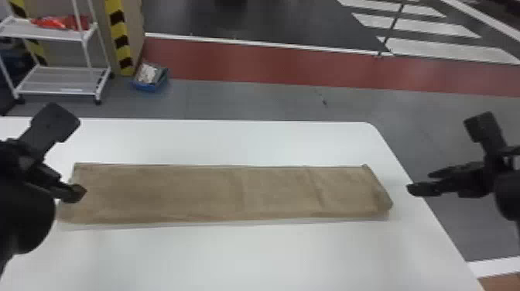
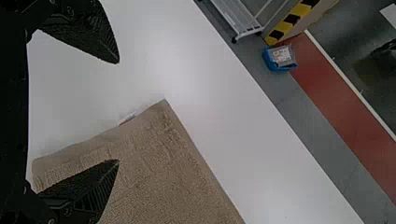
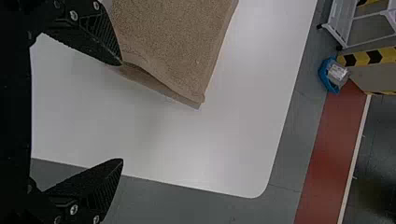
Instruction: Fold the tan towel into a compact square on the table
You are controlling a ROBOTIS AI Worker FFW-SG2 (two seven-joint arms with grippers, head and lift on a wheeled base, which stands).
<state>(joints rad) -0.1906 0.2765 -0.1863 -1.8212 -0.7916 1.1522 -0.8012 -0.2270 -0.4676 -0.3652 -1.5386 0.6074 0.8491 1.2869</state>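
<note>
The tan towel [image 1: 185, 193] lies on the white table [image 1: 232, 255] as a long, narrow strip running left to right, well short of a square. Its long far edge is nearly straight, and two faint creases cross it, one near the middle and one farther right. Its right end slants, the near corner reaching farther right than the far one, and in the right wrist view the layers at that end part slightly. A small pale label [image 2: 127, 117] pokes out at the towel's left end.

The left gripper [image 1: 72, 156] is at the left end of the towel, its fingers spread wide with nothing between them. One finger [image 2: 95, 184] overlaps the towel in the left wrist view; whether it touches the cloth, I cannot tell. The right gripper [image 1: 445, 156] is to the right of the towel, by the table's right edge, also wide apart and empty.

Beyond the table's far edge, to the left, stand a white wheeled rack [image 1: 58, 35] with something red [image 1: 58, 22] on its upper shelf, and a yellow-and-black striped post [image 1: 120, 36]. Just right of the post, a blue bin [image 1: 149, 86] of packets sits on the grey floor [image 1: 247, 98].
</note>
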